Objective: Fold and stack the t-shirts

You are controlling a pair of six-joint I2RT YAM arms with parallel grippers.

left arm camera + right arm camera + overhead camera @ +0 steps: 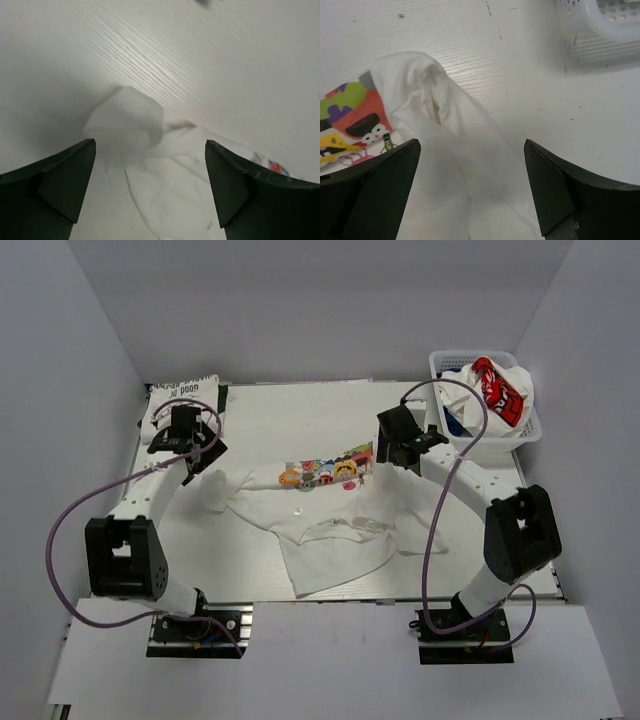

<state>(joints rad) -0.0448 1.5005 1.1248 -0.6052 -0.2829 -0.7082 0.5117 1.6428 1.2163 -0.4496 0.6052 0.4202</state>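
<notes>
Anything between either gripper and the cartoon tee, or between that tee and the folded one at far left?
Nothing visible. Left gripper and right gripper hang open over the ends of the cartoon tee, only cloth below the fingers. Toward the folded tee lies only table; just the left gripper itself hovers over that path.

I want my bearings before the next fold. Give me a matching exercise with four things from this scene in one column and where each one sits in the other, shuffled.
Things:
1. cartoon t-shirt
2. folded t-shirt
3. basket
4. red-print t-shirt

Places:
A. lying in the basket
B. far left corner
C. rumpled in the middle
D. far right corner

Pairs: 1-C, 2-B, 3-D, 4-A
</notes>
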